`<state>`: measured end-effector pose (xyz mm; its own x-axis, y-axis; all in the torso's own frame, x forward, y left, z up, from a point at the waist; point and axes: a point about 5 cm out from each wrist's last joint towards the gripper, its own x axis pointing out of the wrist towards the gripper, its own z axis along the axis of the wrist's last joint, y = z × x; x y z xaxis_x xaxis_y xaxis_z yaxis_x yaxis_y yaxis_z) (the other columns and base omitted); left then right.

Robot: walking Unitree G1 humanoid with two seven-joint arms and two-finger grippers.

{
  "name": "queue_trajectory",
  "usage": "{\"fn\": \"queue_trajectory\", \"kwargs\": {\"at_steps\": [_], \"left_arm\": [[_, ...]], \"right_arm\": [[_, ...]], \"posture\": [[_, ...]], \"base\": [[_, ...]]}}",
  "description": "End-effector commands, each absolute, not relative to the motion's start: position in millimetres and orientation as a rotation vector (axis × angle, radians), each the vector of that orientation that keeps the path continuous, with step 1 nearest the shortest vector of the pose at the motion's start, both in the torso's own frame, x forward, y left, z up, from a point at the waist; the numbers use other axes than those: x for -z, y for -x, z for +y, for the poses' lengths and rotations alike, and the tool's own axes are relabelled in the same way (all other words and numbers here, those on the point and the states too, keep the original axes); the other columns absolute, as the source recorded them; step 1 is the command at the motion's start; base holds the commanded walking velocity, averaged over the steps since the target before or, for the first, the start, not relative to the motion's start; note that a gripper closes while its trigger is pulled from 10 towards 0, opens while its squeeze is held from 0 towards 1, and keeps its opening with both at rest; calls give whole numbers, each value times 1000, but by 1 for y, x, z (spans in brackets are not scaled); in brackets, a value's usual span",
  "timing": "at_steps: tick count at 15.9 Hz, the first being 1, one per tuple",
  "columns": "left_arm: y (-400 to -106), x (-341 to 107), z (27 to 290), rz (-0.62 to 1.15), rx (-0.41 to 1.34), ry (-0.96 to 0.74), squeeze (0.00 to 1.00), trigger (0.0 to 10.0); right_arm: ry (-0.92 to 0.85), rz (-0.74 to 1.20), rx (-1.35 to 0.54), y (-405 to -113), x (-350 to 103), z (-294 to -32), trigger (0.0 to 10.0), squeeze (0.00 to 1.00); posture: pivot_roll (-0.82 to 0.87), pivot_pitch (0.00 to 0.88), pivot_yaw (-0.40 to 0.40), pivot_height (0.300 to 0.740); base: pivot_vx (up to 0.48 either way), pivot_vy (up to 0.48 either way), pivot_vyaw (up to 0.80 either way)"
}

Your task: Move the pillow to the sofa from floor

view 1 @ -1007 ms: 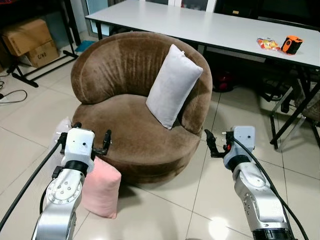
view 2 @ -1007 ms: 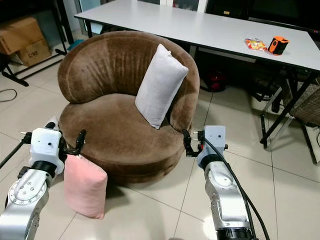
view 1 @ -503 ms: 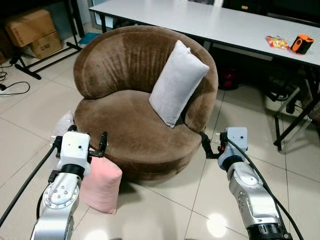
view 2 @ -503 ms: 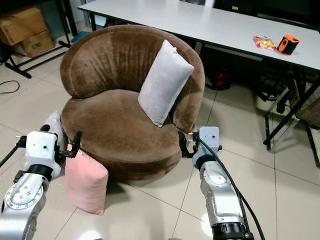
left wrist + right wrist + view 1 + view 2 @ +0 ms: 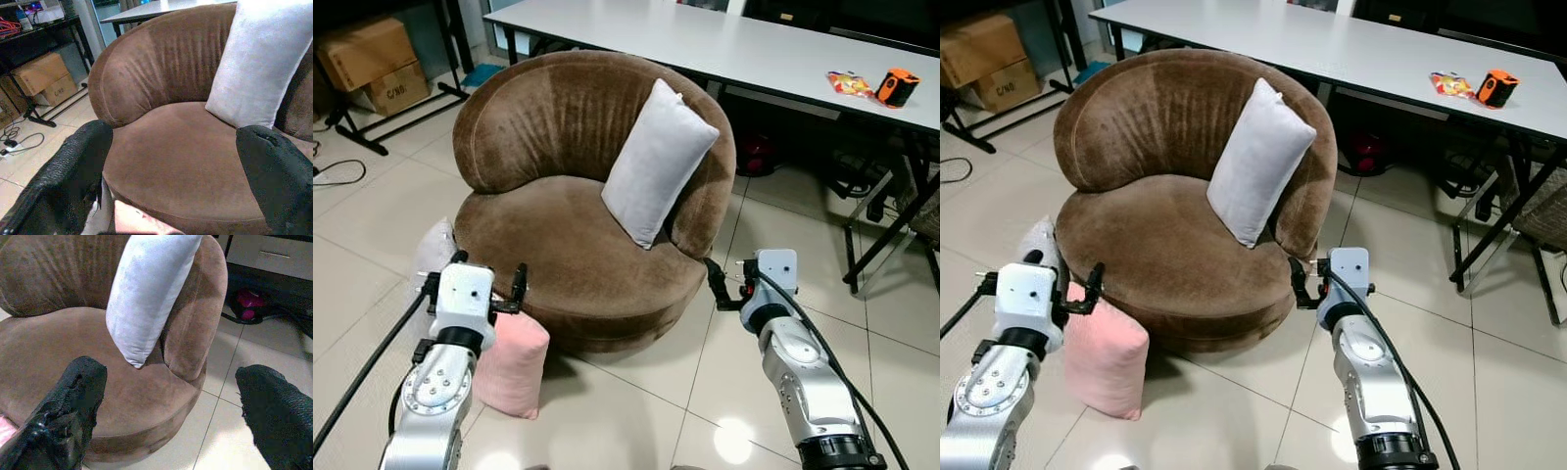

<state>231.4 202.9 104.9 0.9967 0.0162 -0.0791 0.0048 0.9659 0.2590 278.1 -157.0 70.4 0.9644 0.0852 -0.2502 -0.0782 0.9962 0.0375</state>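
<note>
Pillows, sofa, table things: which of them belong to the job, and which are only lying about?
Job:
pink pillow on floor
brown sofa
left gripper
right gripper

Lying about:
grey pillow
white table
orange object
cardboard boxes

Short black print, "C/NO", on a cardboard box (image 5: 396, 95)

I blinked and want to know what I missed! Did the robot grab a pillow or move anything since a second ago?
No grab yet. The camera view shifted a little as the robot adjusted. Both arms stayed raised and empty: the left gripper hovers open above the pink pillow on the floor, the right gripper open beside the brown sofa. The grey pillow leans on the sofa back as before, and a whitish pillow stays on the floor.
</note>
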Motion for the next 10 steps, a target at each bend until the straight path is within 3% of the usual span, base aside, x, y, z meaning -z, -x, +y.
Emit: {"fn": "queue_trajectory", "kwargs": {"at_steps": [1,3,10], "left_arm": [[-230,-107,200,78,-2,-254,0,10000],[-230,-108,200,79,-7,-249,0,10000],[-232,-111,200,75,-17,-249,0,10000]], "right_arm": [[-26,246,-84,-279,-72,-157,10000,0],[-32,244,-89,-281,-73,-154,10000,0],[-33,243,-89,-283,-74,-155,10000,0]], "posture": [[-68,0,-75,740],[-62,0,-78,740],[-60,0,-82,740]], "base": [[0,0,0],[0,167,0],[0,444,0]]}}
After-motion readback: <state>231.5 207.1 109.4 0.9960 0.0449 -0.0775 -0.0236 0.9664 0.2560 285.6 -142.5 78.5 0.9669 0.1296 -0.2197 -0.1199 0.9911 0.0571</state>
